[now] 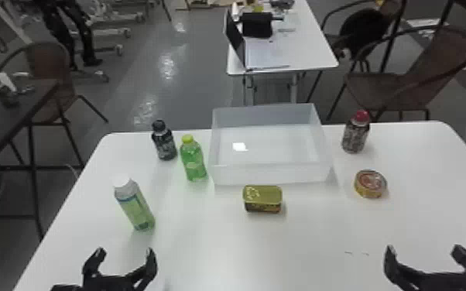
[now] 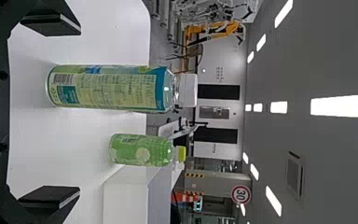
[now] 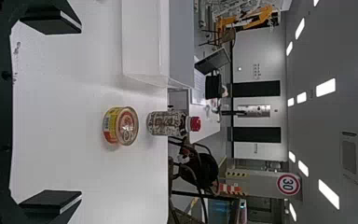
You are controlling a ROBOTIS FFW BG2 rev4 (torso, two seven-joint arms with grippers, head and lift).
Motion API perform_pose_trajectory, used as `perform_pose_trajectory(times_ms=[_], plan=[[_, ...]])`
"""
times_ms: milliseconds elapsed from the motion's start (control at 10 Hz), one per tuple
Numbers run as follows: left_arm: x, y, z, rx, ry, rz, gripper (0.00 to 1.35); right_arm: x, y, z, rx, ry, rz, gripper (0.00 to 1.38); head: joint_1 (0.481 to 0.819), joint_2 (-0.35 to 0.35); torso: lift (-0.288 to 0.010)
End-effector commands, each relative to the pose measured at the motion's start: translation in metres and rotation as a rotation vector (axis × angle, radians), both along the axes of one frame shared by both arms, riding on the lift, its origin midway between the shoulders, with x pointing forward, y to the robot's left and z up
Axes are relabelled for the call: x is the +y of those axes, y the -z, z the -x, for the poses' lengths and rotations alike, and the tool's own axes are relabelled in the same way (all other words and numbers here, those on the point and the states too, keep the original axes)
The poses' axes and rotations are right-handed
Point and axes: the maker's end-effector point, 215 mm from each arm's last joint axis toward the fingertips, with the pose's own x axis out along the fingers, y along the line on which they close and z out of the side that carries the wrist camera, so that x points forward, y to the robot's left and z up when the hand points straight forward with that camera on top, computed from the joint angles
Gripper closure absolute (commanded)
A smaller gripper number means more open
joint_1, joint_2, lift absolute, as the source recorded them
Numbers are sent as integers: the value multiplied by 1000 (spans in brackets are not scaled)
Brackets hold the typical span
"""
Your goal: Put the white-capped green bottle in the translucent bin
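White-capped green bottle: the white-capped green bottle point(image 1: 135, 209) stood upright on the table point(image 1: 302, 243), to the left of the translucent bin point(image 1: 271, 174) and nearer the robot than it; clear plastic shoulder, tall straight sides.
Translucent bin: open-topped, rectangular, with smooth, milky plastic walls; the head view looked down onto its floor, where a small bright reflection lay.
Left gripper: the left gripper point(image 1: 125, 252) was on the robot's side of the bin, off to its left, flat black fingers spread with a gap between them.
Right gripper: the right gripper point(image 1: 424, 249) was on the robot's side too, off to the bin's right, fingers likewise spread.
Yellow-capped green bottle: the yellow-capped green bottle point(image 1: 193, 162) stood just beside the bin's left wall, see-through and rounded.
Dark bottle: the dark bottle point(image 1: 165, 145) stood farther left of the bin.
Rectangular tin: the rectangular tin point(image 1: 262, 199), round-cornered with a golden lid, lay just in front of the bin.
Right of the bin: the red-capped bottle point(image 1: 355, 135), patterned, and a squat round tin point(image 1: 370, 184).
Wrist views: the left one brought out a barcode and blue-edged wrap on the white-capped green bottle; the right one, the round tin's shiny ring-pull lid.
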Motion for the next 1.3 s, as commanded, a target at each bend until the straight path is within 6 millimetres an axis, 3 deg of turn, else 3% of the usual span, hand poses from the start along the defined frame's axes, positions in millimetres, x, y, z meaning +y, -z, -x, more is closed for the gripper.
perform_pose_trajectory(times_ms=[0,500,1200], plan=[[0,1,0,0,-4,7,99,0,0,0,-1,0,0,51,695,141,-70],[3,6,-1,13,-11,12,99,0,0,0,-1,0,1,51,695,144,-70],[7,19,-50,18,-30,57,99,1,-4,-6,-12,6,-11,51,695,145,-70]])
